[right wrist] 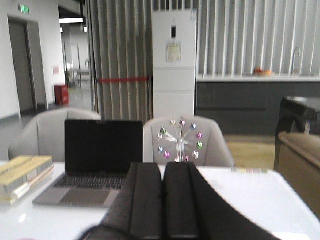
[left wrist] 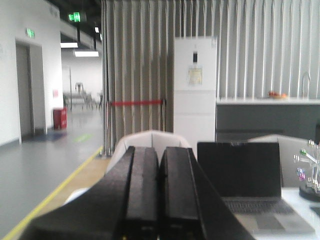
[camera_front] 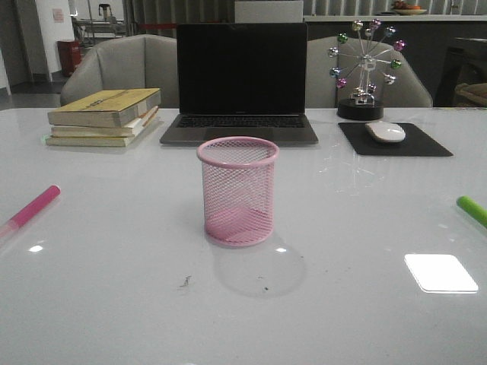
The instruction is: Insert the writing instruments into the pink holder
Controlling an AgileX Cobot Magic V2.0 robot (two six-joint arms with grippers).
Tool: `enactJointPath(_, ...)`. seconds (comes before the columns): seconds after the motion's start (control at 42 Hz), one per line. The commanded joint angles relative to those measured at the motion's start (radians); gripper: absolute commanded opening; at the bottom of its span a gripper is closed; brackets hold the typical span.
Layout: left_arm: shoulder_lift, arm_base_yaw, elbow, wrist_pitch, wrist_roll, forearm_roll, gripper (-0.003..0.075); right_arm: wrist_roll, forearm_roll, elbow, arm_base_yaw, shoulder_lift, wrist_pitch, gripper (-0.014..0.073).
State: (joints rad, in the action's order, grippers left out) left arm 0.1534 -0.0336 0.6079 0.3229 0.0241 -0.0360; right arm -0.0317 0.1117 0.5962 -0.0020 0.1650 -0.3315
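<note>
The pink holder (camera_front: 238,192), a wire-mesh cup, stands upright and empty at the middle of the white table. A magenta-pink marker (camera_front: 29,210) lies at the table's left edge. At the right edge lies a lime green marker (camera_front: 472,210), partly cut off by the frame. Neither gripper shows in the front view. In the left wrist view my left gripper (left wrist: 159,155) is shut with nothing between its black fingers, pointing level over the table toward the room. My right gripper (right wrist: 162,170) is likewise shut and empty, aimed toward the laptop and the ferris-wheel ornament.
Behind the cup sits an open laptop (camera_front: 241,84). A stack of books (camera_front: 104,115) lies at the back left. At the back right stand a ferris-wheel ornament (camera_front: 365,68) and a mouse (camera_front: 386,131) on a black pad (camera_front: 393,140). Grey chairs (camera_front: 118,65) stand beyond the table.
</note>
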Motion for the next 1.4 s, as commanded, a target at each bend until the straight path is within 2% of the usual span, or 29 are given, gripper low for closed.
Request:
enactJointPath(0.0, 0.103, 0.002, 0.107, 0.065, -0.003, -0.01, 0.0092, -0.013, 0.004, 0.085, 0.0, 0.099, -0.014, 0.0056)
enactJointPath(0.143, 0.207, 0.002, 0.13, 0.157, -0.003, -0.012, 0.0092, -0.013, 0.004, 0.094, 0.0, 0.203, -0.101, 0.0056)
enactJointPath(0.452, 0.386, 0.002, 0.119, 0.33, -0.003, -0.018, 0.0092, -0.013, 0.004, 0.094, 0.0, 0.422, -0.386, 0.0056)
enactJointPath(0.762, 0.507, -0.013, 0.119, 0.328, -0.003, -0.024, 0.0099, -0.013, 0.004, 0.092, 0.0, 0.6, -0.411, 0.0062)
enactJointPath(0.81, 0.515, -0.032, 0.119, 0.323, -0.001, -0.024, 0.0132, -0.013, 0.004, 0.092, 0.0, 0.617, -0.411, 0.0076)
enactJointPath(0.857, 0.523, -0.062, 0.119, 0.318, 0.001, -0.024, 0.0184, -0.013, 0.004, 0.092, 0.0, 0.641, -0.409, 0.0129)
enactJointPath(0.905, 0.525, -0.093, 0.119, 0.314, 0.001, -0.024, 0.0256, -0.013, 0.004, 0.092, 0.0, 0.662, -0.403, 0.0199)
enactJointPath(0.952, 0.525, -0.132, 0.116, 0.306, 0.008, -0.024, 0.0371, -0.013, 0.004, 0.092, 0.0, 0.687, -0.394, 0.0298)
enactJointPath(1.0, 0.525, -0.173, 0.114, 0.301, 0.017, -0.024, 0.0454, -0.013, 0.004, 0.092, 0.0, 0.715, -0.377, 0.0395)
enactJointPath(1.071, 0.525, -0.233, 0.105, 0.301, 0.018, -0.024, 0.0547, -0.009, 0.004, 0.096, -0.002, 0.76, -0.351, 0.0486)
enactJointPath(1.119, 0.525, -0.268, 0.097, 0.301, 0.019, -0.024, 0.0566, -0.001, 0.004, 0.102, -0.007, 0.791, -0.332, 0.0502)
enactJointPath(1.381, 0.525, -0.432, 0.076, 0.295, 0.023, -0.024, 0.0561, 0.015, 0.0, 0.233, -0.062, 1.055, -0.308, 0.0498)
